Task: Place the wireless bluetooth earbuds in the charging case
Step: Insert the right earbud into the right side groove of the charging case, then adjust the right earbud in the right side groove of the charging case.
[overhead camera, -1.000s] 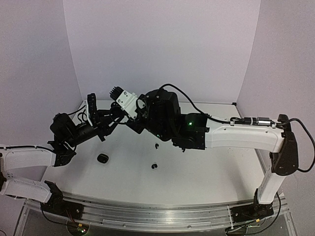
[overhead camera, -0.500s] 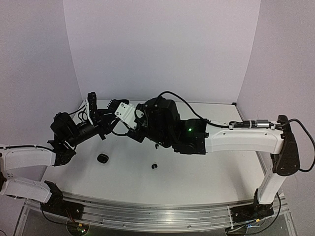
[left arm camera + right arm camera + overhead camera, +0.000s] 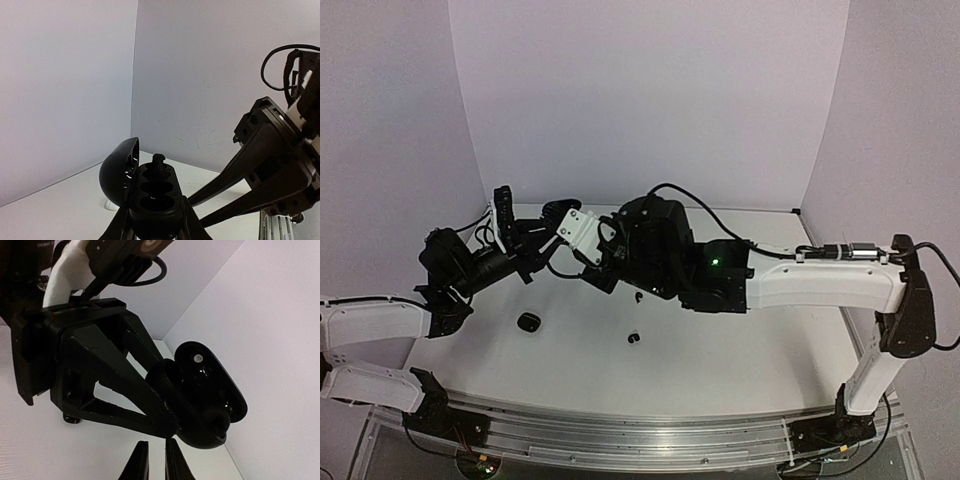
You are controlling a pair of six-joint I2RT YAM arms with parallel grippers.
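One earbud (image 3: 159, 161) is lodged in the open charging case (image 3: 152, 197) — pinched aloft, far left, by the left pincer (image 3: 155, 222), the right pincer (image 3: 156, 460) slightly spread and empty beside it — while other earbuds (image 3: 634, 338) are left on the table (image 3: 740, 350).

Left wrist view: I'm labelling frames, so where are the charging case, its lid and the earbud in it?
charging case (image 3: 155, 220): left wrist view, front wall of its base.
lid (image 3: 112, 172): left wrist view, outer shell.
earbud (image 3: 158, 162): left wrist view, part above the far well.
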